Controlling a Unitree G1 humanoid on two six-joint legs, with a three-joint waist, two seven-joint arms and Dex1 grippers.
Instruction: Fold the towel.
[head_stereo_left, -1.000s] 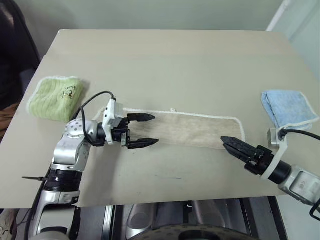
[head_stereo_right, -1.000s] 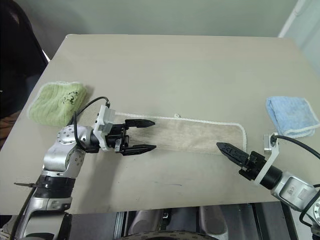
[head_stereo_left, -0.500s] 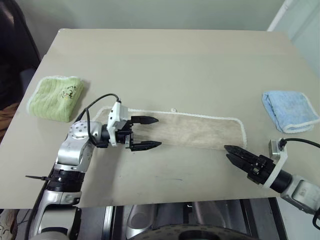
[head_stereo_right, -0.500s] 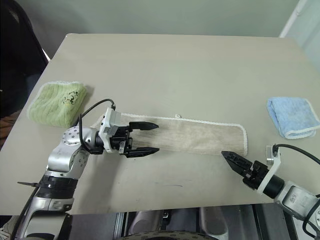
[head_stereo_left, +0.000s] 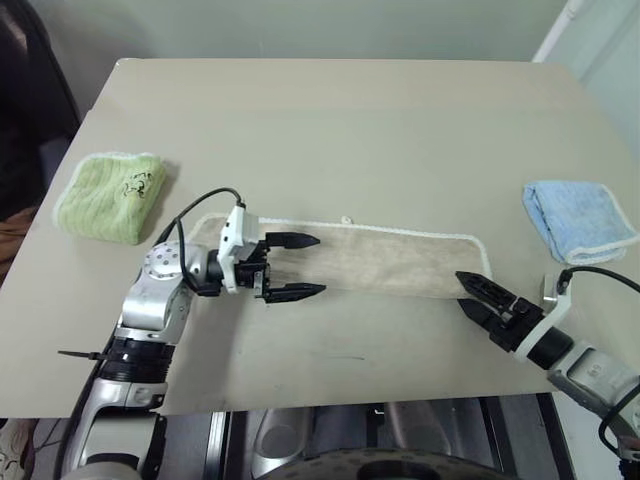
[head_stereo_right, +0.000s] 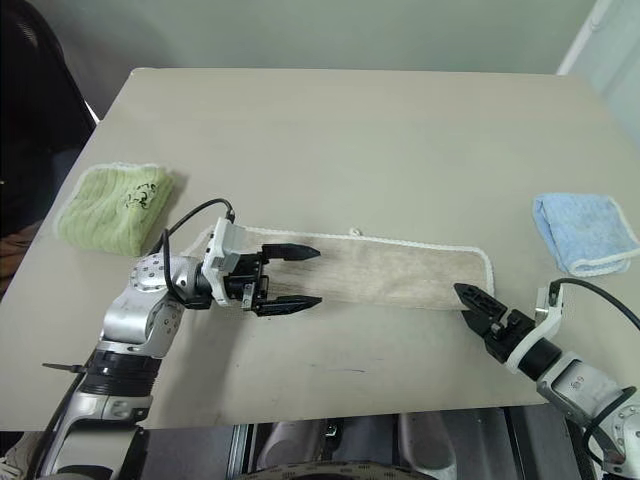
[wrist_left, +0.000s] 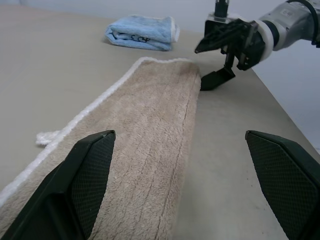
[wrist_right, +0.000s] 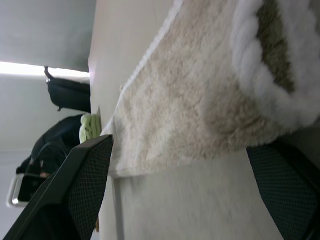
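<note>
Your left gripper (head_stereo_left: 300, 266), wide open and empty, straddles the towel (head_stereo_left: 390, 260) at its left end; your right gripper (head_stereo_left: 477, 296), also open, sits just beside the towel's right near corner.

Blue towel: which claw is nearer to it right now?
Right. The right claw sits at the beige towel's near right corner, just short of the blue towel; the left claw is at the beige towel's far end.

The table (head_stereo_left: 350, 120) bears 3 towels: tan towel (head_stereo_left: 390, 262), green towel (head_stereo_left: 108, 195), blue towel (head_stereo_left: 577, 220).
</note>
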